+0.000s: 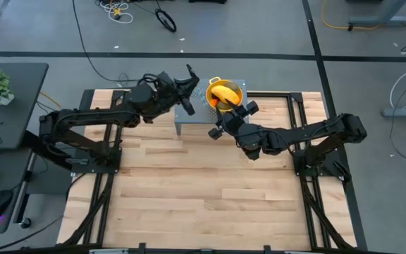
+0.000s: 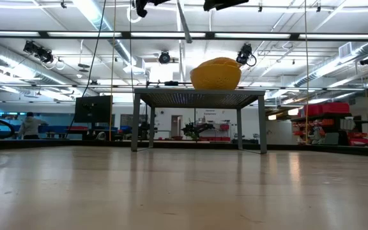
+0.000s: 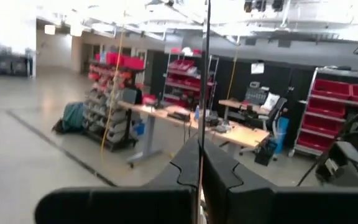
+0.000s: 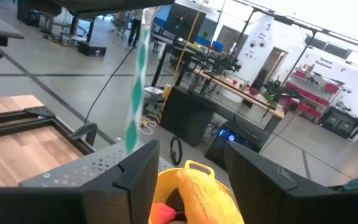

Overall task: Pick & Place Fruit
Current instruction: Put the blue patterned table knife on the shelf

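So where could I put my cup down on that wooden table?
The broad wooden table in front of both arms lies bare. Crowded: the small grey stand at the back, bearing the yellow colander with fruit, the right tool above it.

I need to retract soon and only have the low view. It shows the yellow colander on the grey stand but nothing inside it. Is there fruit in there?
Observer: Yes. From above, a yellow-orange oblong fruit lies inside the colander.
Operator: Where is the right end effector?
Observer: The right end effector is just above that fruit, with its fingers apart.
Operator: And the left one?
Observer: The left end effector is shut. It is over the stand, to the left of the colander.
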Action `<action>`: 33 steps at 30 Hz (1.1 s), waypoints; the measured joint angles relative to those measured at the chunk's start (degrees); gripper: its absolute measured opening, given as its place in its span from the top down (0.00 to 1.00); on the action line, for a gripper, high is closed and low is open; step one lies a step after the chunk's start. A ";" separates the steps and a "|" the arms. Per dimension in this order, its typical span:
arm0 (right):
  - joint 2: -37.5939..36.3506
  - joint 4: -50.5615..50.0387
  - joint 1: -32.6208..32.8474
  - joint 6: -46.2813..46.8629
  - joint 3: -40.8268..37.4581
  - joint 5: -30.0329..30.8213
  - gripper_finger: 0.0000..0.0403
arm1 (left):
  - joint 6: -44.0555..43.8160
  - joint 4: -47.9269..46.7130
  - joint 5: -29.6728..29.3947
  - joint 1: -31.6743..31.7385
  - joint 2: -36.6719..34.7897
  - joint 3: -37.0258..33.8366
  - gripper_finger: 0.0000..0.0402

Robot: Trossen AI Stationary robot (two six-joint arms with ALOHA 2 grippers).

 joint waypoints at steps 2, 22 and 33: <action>0.00 0.02 0.00 0.00 0.00 0.00 0.52 | -3.09 -3.60 -0.29 0.79 -0.96 0.04 0.99; 0.07 0.44 0.03 0.00 0.00 0.00 0.52 | -12.78 -17.76 11.61 9.68 -4.23 0.09 0.99; -3.47 1.23 1.98 -0.46 -0.02 2.56 0.58 | -10.39 -21.48 13.17 11.29 -6.83 0.11 0.99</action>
